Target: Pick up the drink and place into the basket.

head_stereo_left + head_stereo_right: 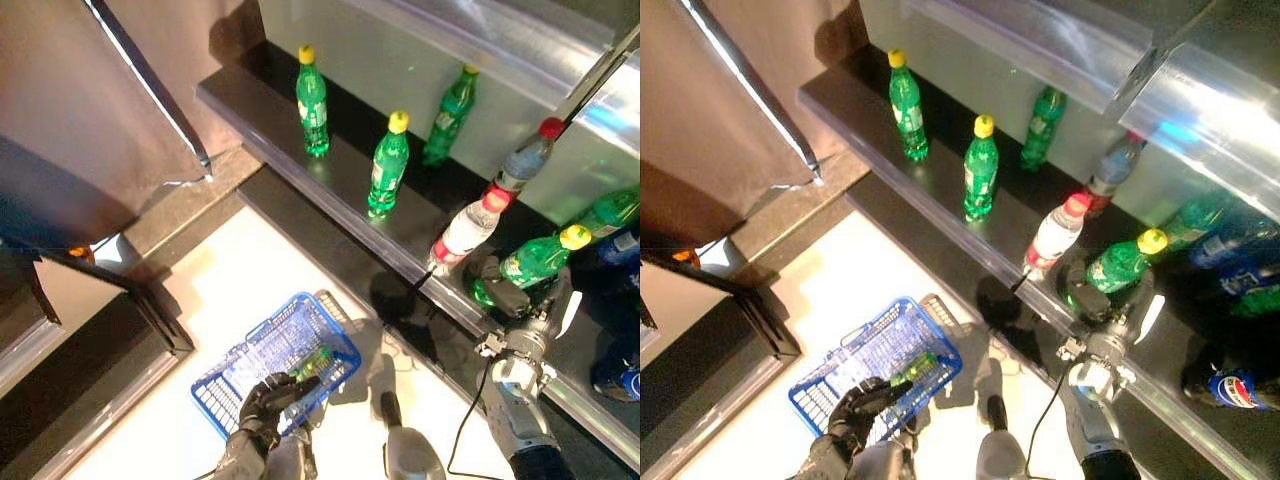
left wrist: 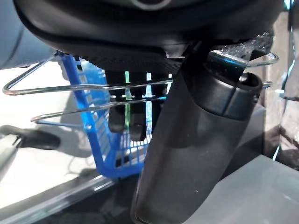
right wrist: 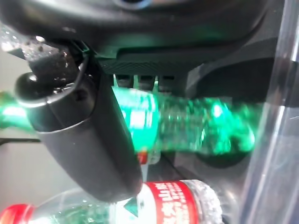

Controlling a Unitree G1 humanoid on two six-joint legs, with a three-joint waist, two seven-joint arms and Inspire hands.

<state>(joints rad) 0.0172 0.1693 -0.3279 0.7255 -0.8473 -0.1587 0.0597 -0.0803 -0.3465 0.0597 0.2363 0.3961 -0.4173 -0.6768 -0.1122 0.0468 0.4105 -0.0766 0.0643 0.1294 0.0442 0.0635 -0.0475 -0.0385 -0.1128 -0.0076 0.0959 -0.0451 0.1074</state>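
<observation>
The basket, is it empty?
No, a green bottle already lies inside the blue basket, which the left robot hand holds by its handle.

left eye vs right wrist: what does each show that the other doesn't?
Left eye only: the blue basket held by the left hand, with a green bottle already inside, and three yellow-capped green bottles standing further along the shelf.

Right wrist only: the right hand seen close, its fingers and thumb still open on either side of the green bottle.

Both: that green bottle and the red-labelled clear bottle beside it.
</observation>
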